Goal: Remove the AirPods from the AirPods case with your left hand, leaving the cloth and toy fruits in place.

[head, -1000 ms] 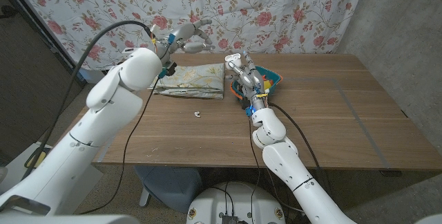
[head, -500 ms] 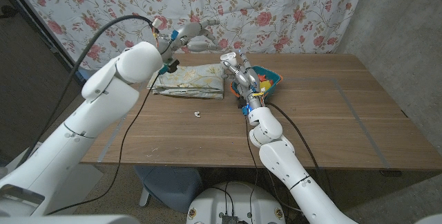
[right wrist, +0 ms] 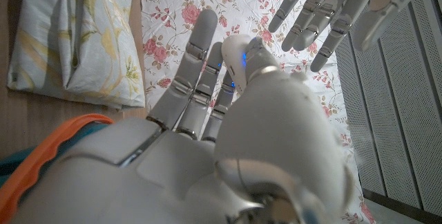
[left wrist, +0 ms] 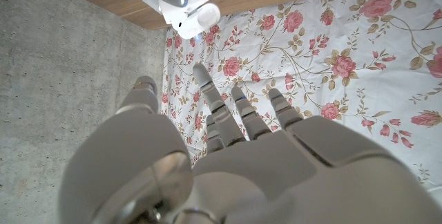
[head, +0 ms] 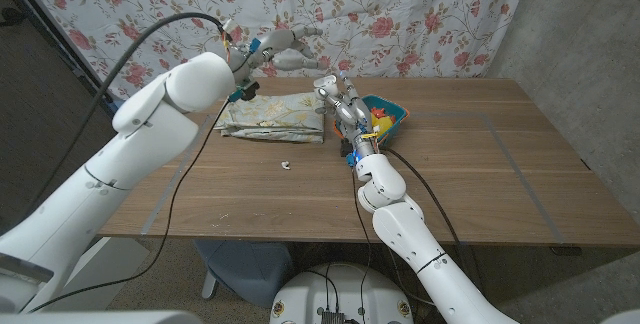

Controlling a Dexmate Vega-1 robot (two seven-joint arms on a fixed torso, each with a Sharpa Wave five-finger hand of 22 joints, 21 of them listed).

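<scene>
My right hand [head: 337, 104] is raised over the table's back middle and grips a small white AirPods case [head: 324, 86], seen close up between thumb and fingers as the case [right wrist: 237, 52]. A small white piece, likely an AirPod [head: 285, 164], lies on the wood in front of the cloth. My left hand [head: 284, 52] hovers beyond the cloth near the backdrop, fingers spread, holding nothing; the same left hand [right wrist: 345, 6] hangs apart from the case. The folded pale cloth [head: 275, 116] lies left of my right hand. A blue bowl [head: 402, 114] of toy fruits sits just right of it.
A floral backdrop [head: 420, 14] hangs along the table's far edge. My left arm [head: 150, 134] crosses the table's left side. Bare wood [head: 480, 164] spreads over the right half. The cloth [right wrist: 69, 37] and the bowl's orange rim [right wrist: 41, 162] lie beside my right hand.
My right hand with the case has shifted a little to the left, toward the cloth. My left arm has swung up and its hand has edged right along the backdrop.
</scene>
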